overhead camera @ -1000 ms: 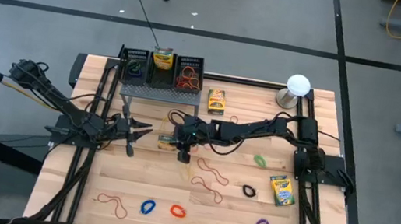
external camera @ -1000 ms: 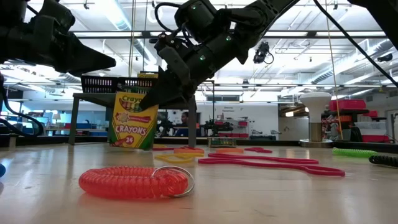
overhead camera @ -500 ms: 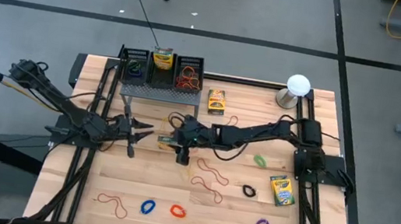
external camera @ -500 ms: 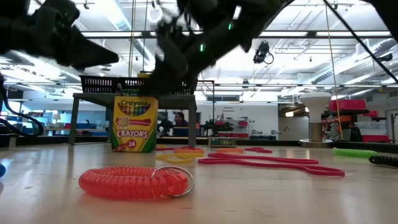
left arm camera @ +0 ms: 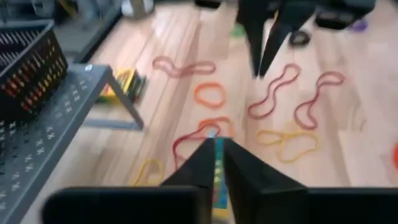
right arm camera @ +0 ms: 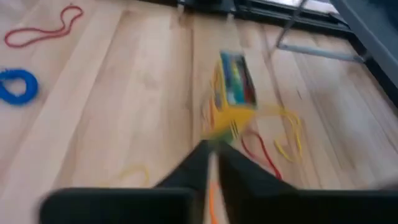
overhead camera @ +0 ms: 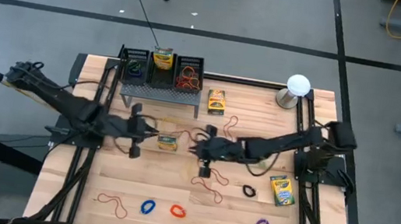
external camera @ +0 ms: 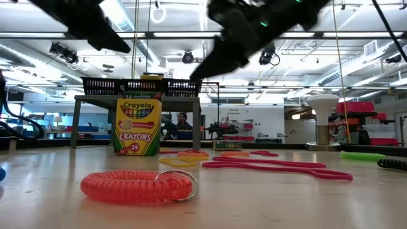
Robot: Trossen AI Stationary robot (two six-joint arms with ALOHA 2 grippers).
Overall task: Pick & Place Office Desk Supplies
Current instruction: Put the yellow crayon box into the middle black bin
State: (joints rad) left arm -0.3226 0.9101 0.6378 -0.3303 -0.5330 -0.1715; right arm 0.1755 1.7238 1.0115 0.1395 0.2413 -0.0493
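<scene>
Cardboard was the nearest concern: a crayon box [overhead camera: 168,142] stood upright on the table between the two grippers, just beside the left gripper [overhead camera: 137,128] and a little farther from the right gripper [overhead camera: 206,154]. Both sets of fingers were pinched together, and neither could be seen to hold anything. The box looked light and fairly stiff, though its thin walls would probably dent under a hard squeeze. The two broad printed faces seemed the best place to take it, low enough that it would not tip. Just below the right gripper lay loose red rubber bands [overhead camera: 209,178]. These were judged soft, floppy and almost weightless, so best pinched across one strand. Farther off from both grippers lay a red coil [external camera: 137,186], springy and easy to snag. Beyond the grippers on the other side stood the rack [overhead camera: 158,90] with its bins.
</scene>
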